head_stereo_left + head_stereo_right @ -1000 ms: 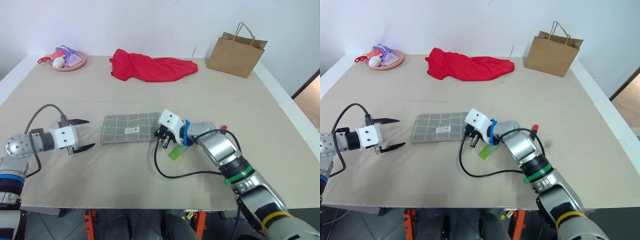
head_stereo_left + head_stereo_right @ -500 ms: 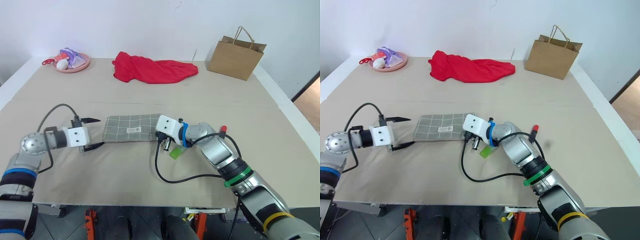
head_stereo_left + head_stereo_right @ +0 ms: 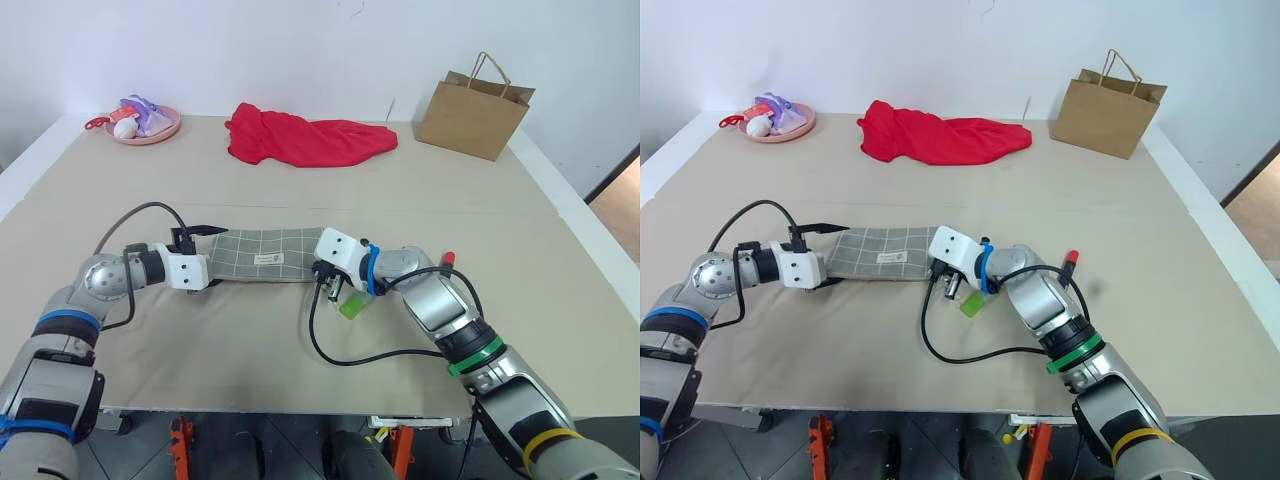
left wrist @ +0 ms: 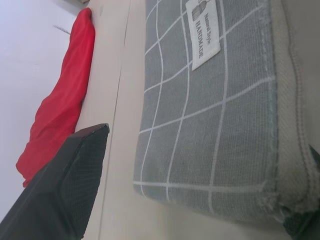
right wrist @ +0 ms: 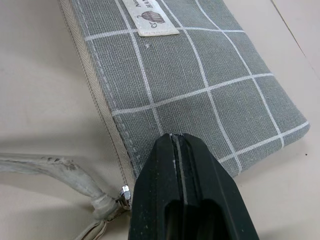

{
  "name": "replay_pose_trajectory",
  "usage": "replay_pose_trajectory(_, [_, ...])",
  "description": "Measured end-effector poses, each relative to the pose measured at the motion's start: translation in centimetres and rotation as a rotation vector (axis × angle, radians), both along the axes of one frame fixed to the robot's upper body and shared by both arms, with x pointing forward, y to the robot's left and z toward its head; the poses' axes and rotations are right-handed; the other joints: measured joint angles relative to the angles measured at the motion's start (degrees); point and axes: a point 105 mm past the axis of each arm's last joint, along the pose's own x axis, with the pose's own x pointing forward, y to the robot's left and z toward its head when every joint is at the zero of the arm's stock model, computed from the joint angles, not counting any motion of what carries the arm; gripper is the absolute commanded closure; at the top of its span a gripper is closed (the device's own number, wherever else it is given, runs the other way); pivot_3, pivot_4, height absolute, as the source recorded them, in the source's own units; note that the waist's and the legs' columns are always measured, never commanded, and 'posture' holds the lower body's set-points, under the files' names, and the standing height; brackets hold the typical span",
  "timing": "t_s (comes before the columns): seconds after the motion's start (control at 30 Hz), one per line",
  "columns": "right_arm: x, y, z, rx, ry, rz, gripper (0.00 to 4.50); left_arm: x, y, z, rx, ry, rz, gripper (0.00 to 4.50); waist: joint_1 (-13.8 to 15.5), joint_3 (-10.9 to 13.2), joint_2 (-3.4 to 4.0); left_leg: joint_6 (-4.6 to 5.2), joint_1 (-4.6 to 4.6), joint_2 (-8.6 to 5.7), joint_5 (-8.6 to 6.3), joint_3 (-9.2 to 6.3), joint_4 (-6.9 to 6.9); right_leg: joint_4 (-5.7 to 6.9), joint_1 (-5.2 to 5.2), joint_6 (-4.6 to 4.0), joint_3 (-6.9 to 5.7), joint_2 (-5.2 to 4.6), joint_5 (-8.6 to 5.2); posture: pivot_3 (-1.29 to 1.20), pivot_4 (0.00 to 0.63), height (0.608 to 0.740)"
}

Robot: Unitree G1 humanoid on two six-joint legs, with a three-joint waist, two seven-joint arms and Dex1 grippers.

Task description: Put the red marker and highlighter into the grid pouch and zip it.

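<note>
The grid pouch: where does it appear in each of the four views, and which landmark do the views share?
Left eye view: grid pouch at table centre, between both end effectors.
Right eye view: same place.
Left wrist view: fills the right side.
Right wrist view: upper half.
Shared landmark: its white label.

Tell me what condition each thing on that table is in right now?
grid pouch: lying flat, zipped.
highlighter: capped, lying loose by the right gripper.
red marker: on the table, outside the pouch.
left gripper: open, straddling the pouch's end.
right gripper: shut, at the pouch's zipper end.
red cloth: crumpled.
paper bag: upright.
</note>
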Motion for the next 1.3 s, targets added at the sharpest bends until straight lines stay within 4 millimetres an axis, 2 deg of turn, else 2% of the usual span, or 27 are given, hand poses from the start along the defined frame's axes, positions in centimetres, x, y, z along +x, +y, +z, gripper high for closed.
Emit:
replay_pose_trajectory(0.23, [-0.1, -0.1, 0.1, 0.007, 0.012, 0.003, 4.5, -0.8, -0.6, -0.2, 0.007, 0.02, -0.071, 0.55, -0.02, 0.0, 0.0, 0.01, -0.05, -0.02, -0.01, -0.01, -0.03, -0.04, -0.02, 0.02, -0.01, -0.01, -0.01, 0.0, 0.15, 0.74])
replay_pose_trajectory(0.27, [-0.1, -0.1, 0.1, 0.008, 0.013, 0.003, 4.5, -0.9, -0.6, -0.3, 0.007, 0.022, -0.077, 1.1, -0.03, 0.0, 0.0, 0.01, -0.05, -0.02, -0.01, -0.01, -0.03, -0.04, -0.02, 0.02, -0.01, -0.01, -0.01, 0.0, 0.15, 0.74])
replay_pose_trajectory(0.33, [-0.1, -0.1, 0.1, 0.009, 0.014, 0.003, 4.5, -1.2, -0.6, -0.7, 0.02, 0.041, -0.089, 1.76, -0.03, 0.0, 0.0, 0.01, -0.05, -0.02, -0.01, -0.01, -0.03, -0.04, -0.03, 0.02, -0.01, -0.01, -0.01, 0.0, 0.15, 0.74])
replay_pose_trajectory(0.5, [-0.1, -0.2, 0.1, 0.011, 0.018, 0.003, 4.5, -1.6, -0.7, -1.2, 0.017, 0.074, -0.109, 4.33, -0.04, 0.0, 0.01, 0.01, -0.07, -0.01, -0.01, -0.05, -0.03, -0.05, -0.03, 0.02, -0.04, -0.01, -0.01, 0.0, 0.15, 0.74])
replay_pose_trajectory(0.53, [-0.1, -0.2, 0.1, 0.012, 0.02, 0.003, 4.5, -1.7, -0.7, -0.9, 0.008, 0.072, -0.114, 4.47, -0.06, 0.0, 0.01, 0.01, -0.07, -0.02, -0.01, -0.04, -0.03, -0.04, -0.03, 0.02, -0.02, -0.01, -0.02, 0.0, 0.15, 0.74])
replay_pose_trajectory(0.87, [-0.2, -0.4, 0.0, 0.022, 0.03, -0.004, 4.5, -1.7, -0.9, -1.2, -0.037, 0.156, -0.119, 4.47, -0.04, 0.01, 0.01, 0.02, -0.09, -0.05, -0.02, -0.08, -0.03, -0.06, -0.02, 0.07, -0.03, 0.0, -0.04, 0.0, 0.15, 0.74])
replay_pose_trajectory(1.0, [-0.3, -0.8, 0.2, 0.044, 0.032, -0.013, 3.19, -1.7, -1.0, -1.3, -0.094, 0.211, -0.103, 4.5, -0.06, 0.0, 0.01, 0.02, -0.1, -0.06, -0.02, -0.11, -0.03, -0.07, -0.01, 0.09, -0.03, 0.0, -0.05, 0.0, 0.15, 0.74])
replay_pose_trajectory(1.03, [-0.4, -1.0, 0.3, 0.082, 0.052, -0.022, 2.5, -1.7, -1.0, -1.4, -0.105, 0.242, -0.1, 4.5, -0.09, 0.01, 0.01, 0.02, -0.11, -0.05, -0.02, -0.12, -0.04, -0.08, -0.01, 0.09, -0.03, 0.02, -0.05, 0.0, 0.15, 0.74])
replay_pose_trajectory(1.1, [-0.5, -1.1, 0.4, 0.118, 0.076, -0.034, 1.89, -1.8, -0.9, -1.6, -0.116, 0.272, -0.093, 4.5, -0.17, 0.01, 0.02, 0.02, -0.12, -0.04, -0.02, -0.13, -0.05, -0.08, -0.03, 0.08, -0.02, 0.05, -0.05, 0.0, 0.15, 0.74])
replay_pose_trajectory(1.17, [-0.8, -0.9, 0.8, 0.203, 0.147, -0.039, 0.92, -1.9, -0.9, -1.7, -0.131, 0.307, -0.081, 4.5, -0.28, 0.04, 0.05, 0.02, -0.12, 0.01, -0.02, -0.17, -0.05, -0.08, -0.05, 0.06, -0.02, 0.1, -0.04, 0.0, 0.15, 0.74])
replay_pose_trajectory(1.23, [-1.1, -0.3, 2.4, 0.338, 0.212, -0.033, 0.01, -1.8, -0.9, -1.6, -0.164, 0.334, -0.056, 4.5, -0.45, 0.06, 0.08, 0.02, -0.14, 0.11, -0.01, -0.2, -0.05, -0.08, -0.07, 0.0, -0.03, 0.19, -0.01, 0.0, 0.15, 0.74])
replay_pose_trajectory(1.3, [-0.9, -0.4, 5.4, 0.457, 0.228, -0.019, 0.01, -1.6, -0.8, -1.4, -0.206, 0.352, -0.023, 4.5, -0.43, 0.12, 0.17, 0.01, -0.18, 0.2, -0.01, -0.31, -0.05, -0.07, -0.08, -0.02, -0.09, 0.2, 0.01, 0.0, 0.15, 0.74])
